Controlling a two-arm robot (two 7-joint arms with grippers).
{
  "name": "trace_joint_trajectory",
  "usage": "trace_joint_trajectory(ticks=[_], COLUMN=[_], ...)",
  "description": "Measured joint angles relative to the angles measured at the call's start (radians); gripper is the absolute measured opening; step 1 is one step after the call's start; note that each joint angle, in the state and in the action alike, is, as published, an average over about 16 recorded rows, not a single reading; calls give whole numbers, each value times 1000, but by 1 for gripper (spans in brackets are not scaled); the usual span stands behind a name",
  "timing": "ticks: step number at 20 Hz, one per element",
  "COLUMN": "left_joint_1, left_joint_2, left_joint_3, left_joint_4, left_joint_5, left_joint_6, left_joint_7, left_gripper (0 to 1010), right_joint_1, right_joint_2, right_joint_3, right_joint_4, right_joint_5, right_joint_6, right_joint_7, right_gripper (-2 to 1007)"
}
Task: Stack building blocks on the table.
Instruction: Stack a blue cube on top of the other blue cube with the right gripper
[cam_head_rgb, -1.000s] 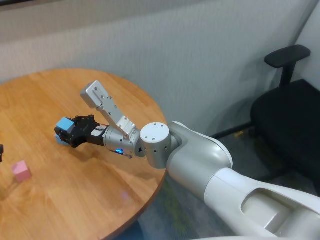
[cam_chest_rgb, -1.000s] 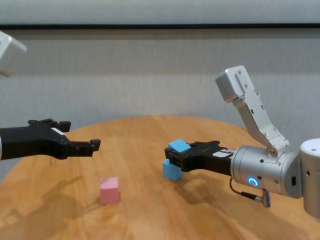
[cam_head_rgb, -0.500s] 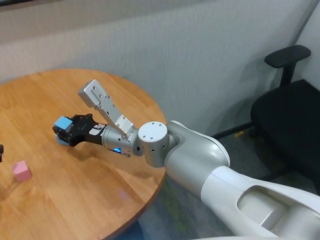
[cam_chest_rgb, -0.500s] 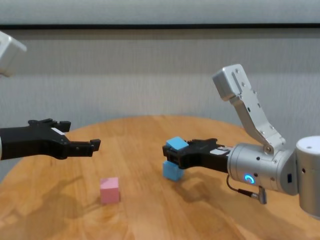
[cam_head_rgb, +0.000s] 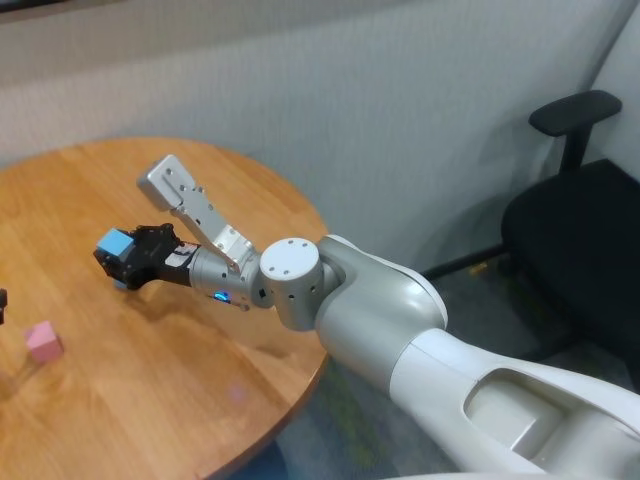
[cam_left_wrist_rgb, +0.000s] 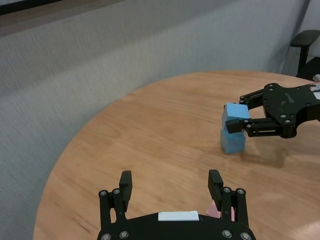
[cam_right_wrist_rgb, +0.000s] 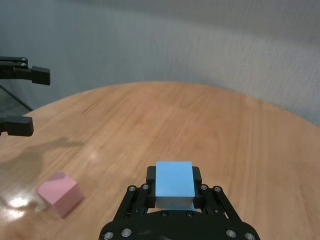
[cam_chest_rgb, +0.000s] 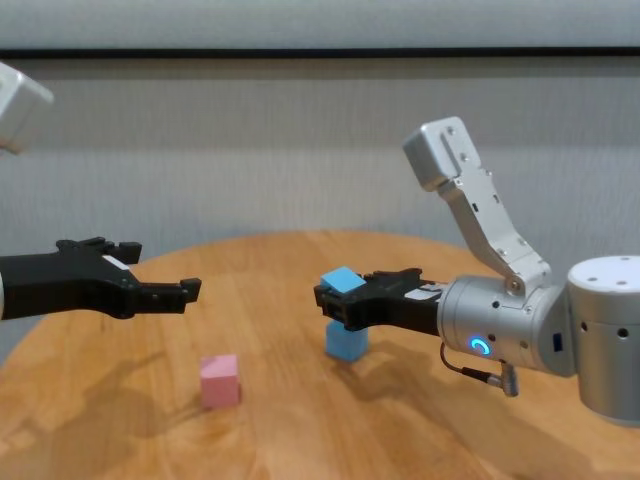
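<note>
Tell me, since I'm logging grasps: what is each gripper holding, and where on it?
The right gripper pinches a light blue matte cube by two opposite side faces, above the second blue cube. The left gripper holds nothing.

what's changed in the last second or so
The right gripper, shut on a blue block, has carried it toward the robot's left, now over the other blue block. The left gripper, pink block and lower block stayed put.

Table (cam_chest_rgb: 270, 280): light brown wood planks with visible grain. Two blocks light blue, upper (cam_chest_rgb: 341, 281) and lower (cam_chest_rgb: 346, 342); third block (cam_chest_rgb: 220, 380) pink. Both grippers, left (cam_chest_rgb: 165, 291) and right (cam_chest_rgb: 335, 303), black. Right forearm (cam_chest_rgb: 500, 330) silver-grey, carrying a blue lit ring (cam_chest_rgb: 480, 346). Chair (cam_head_rgb: 575, 215) black. Wall (cam_chest_rgb: 300, 150) pale grey.
</note>
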Motion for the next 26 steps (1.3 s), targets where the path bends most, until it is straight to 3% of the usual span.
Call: trace_joint_trajectory(ticks=[11,26], left_joint_1=[0,0], left_joint_2=[0,0], left_joint_3=[0,0], left_joint_4=[0,0], left_joint_5=[0,0], left_joint_6=[0,0], left_joint_7=[0,0], left_gripper=[1000,1000], right_joint_1=[-11,-5], right_joint_2=[-6,-5], right_joint_3=[-3,11], right_joint_4=[-24,-3], right_joint_5=[-29,-39], right_joint_6=[40,40], right_joint_7=[-24,-27], right_gripper=[369,369])
